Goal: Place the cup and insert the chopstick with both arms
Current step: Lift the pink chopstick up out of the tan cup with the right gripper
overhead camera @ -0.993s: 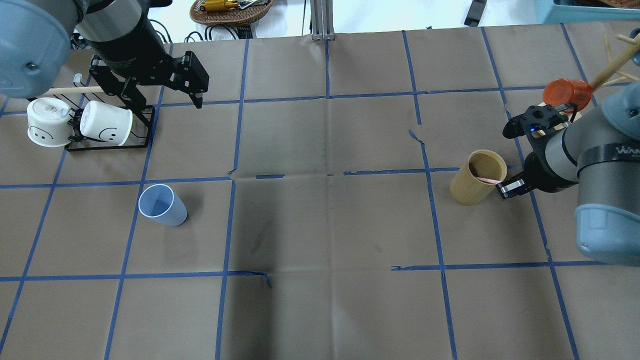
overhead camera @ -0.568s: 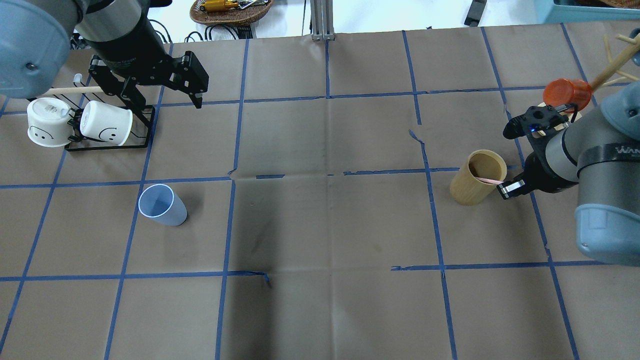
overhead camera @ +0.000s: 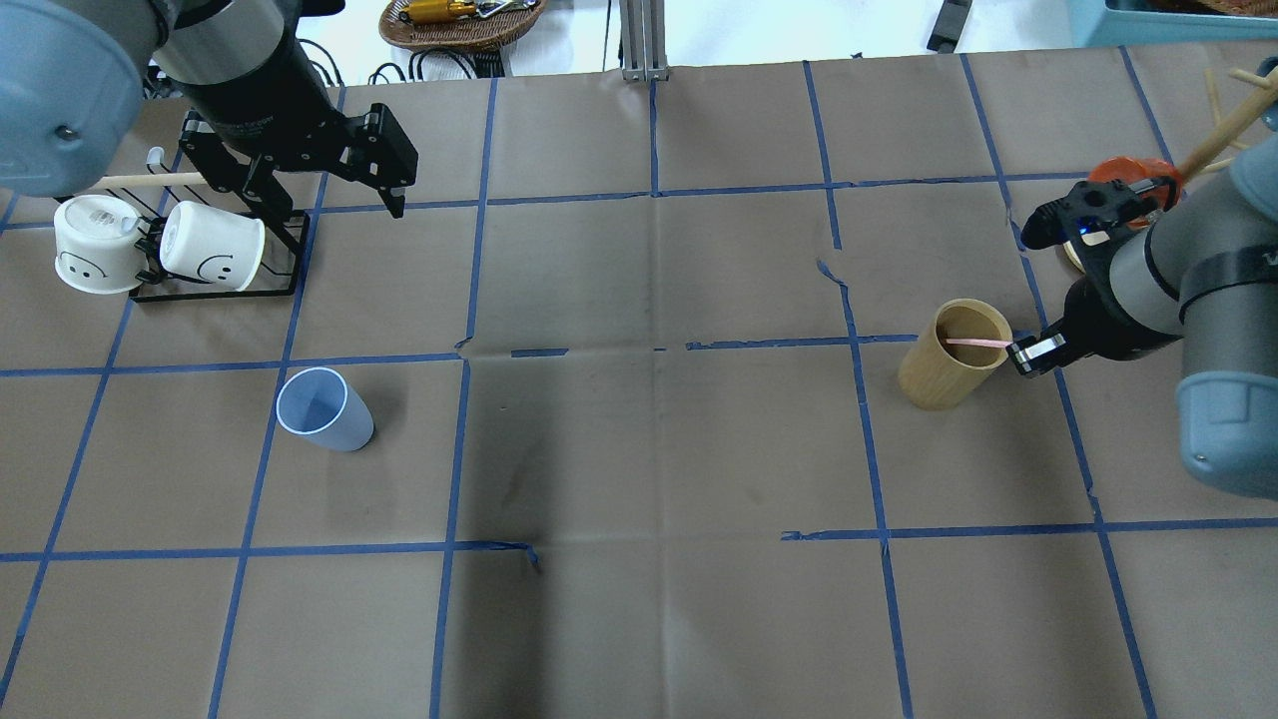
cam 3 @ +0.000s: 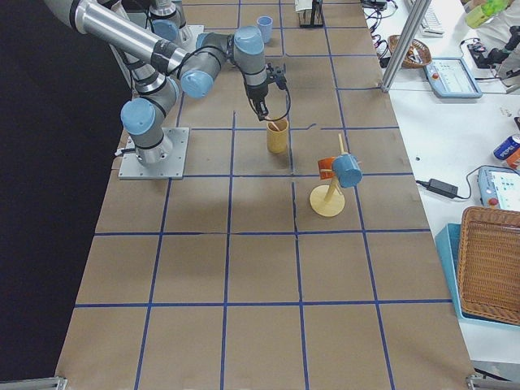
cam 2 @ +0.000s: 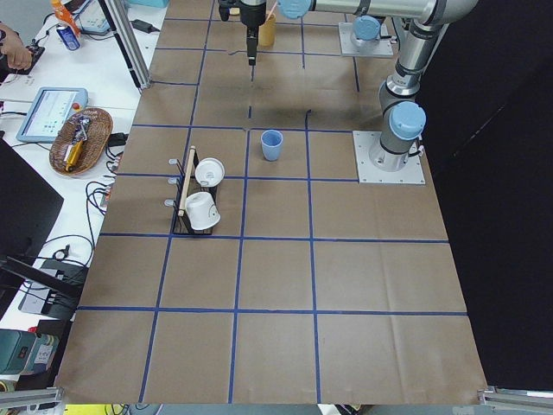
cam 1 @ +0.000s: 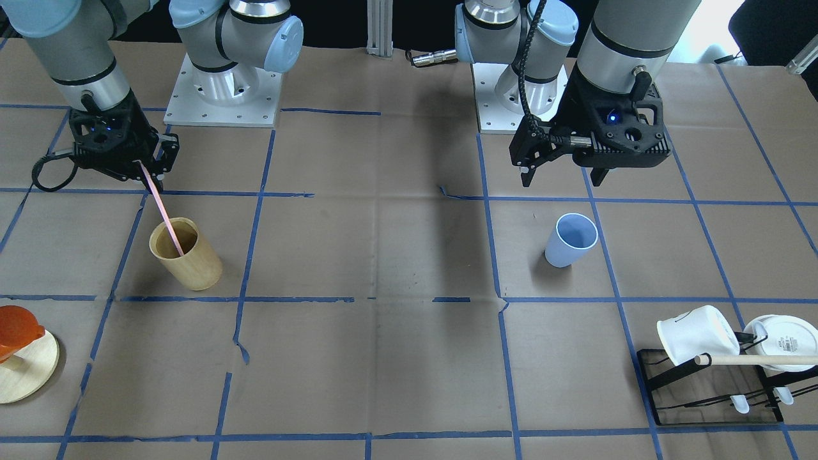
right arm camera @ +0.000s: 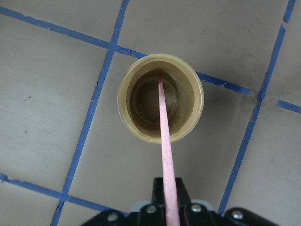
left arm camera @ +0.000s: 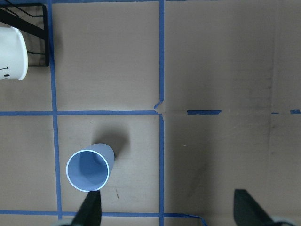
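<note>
Where right tool (right arm camera: pixel 168 187) clamps chopstick (right arm camera: pixel 164 136), its top is hidden

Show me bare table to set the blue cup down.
Bare: the middle squares between the blue cup and the wooden cup. Crowded: the mug rack corner, and around the right gripper beside the orange cup.

We are inspecting a robotics lab: the left arm (cam 1: pixel 511 38) and right arm (cam 1: pixel 236 32) are standing bolted to a table (cam 2: pixel 276 303) gridded with blue tape (overhead camera: pixel 654 190); a tablet (cam 2: pixel 50 112) and cables (cam 2: pixel 65 251) are lying on a side bench (cam 2: pixel 86 60).
</note>
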Controlling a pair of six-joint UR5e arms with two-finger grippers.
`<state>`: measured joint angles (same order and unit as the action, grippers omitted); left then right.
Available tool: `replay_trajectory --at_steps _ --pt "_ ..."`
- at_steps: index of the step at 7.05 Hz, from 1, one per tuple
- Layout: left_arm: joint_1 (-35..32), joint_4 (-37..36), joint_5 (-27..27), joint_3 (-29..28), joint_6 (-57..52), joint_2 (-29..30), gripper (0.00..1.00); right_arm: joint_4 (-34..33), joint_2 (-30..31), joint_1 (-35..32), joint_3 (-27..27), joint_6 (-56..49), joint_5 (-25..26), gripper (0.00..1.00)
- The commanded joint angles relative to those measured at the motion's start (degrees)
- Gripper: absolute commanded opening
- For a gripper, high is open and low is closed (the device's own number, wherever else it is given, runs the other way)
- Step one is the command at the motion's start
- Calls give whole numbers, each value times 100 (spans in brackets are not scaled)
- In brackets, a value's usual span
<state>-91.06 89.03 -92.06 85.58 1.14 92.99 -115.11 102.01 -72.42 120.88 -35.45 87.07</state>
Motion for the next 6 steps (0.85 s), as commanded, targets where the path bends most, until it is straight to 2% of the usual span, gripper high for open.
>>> replay_trajectory --at_steps 1,4,6 --pt "9 -9 -5 11 0 8 100 1307 12 -9 -947 100 3 7" --pt "70 -96 4 11 9 61 100 2726 3 -17 -2170 327 -14 8" --pt "70 -97 -13 20 9 70 100 3011 -32 -53 -2429 407 -76 8"
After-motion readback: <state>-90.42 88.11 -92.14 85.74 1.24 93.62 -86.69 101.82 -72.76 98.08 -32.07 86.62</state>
